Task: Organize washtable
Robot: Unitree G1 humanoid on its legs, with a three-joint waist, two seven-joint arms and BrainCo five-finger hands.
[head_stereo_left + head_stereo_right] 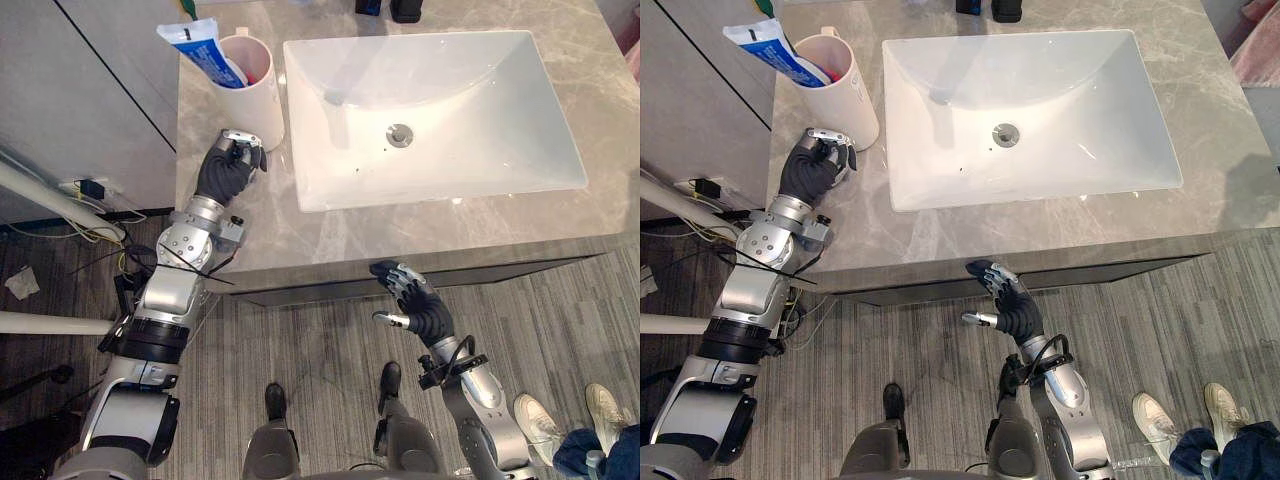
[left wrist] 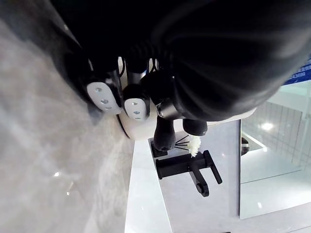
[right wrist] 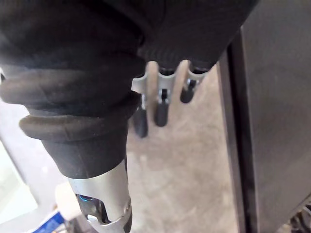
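A white cup (image 1: 252, 100) is seen standing upright on the grey marble desk (image 1: 235, 235), near its left rear corner and just beside the white sink (image 1: 430, 110). A blue-and-white toothpaste tube (image 1: 200, 45) is held in the cup. The tube's long axis is tilted, so that its upper end leans out over the rim towards the robot's left. A reddish item (image 1: 256, 68), too small to be identified, is also seen inside the cup. The left hand (image 1: 225, 172) is placed on the desk directly in front of the cup. Its fingers (image 2: 102, 94) are curled inward and pointed at the cup's base, and nothing is seen gripped in them. Whether the fingertips touch the cup wall or stop just short of it cannot be told. The right hand (image 1: 420, 305) is held below the desk's front edge, well apart from the cup. Its fingers (image 3: 162, 109) are relaxed and loosely spread, and nothing is carried. The coming move is judged to turn on one relation: the cup lies straight ahead of the left hand, towards the back of the desk. The left hand is by far the nearer, so any shifting of the cup would be expected from that hand.
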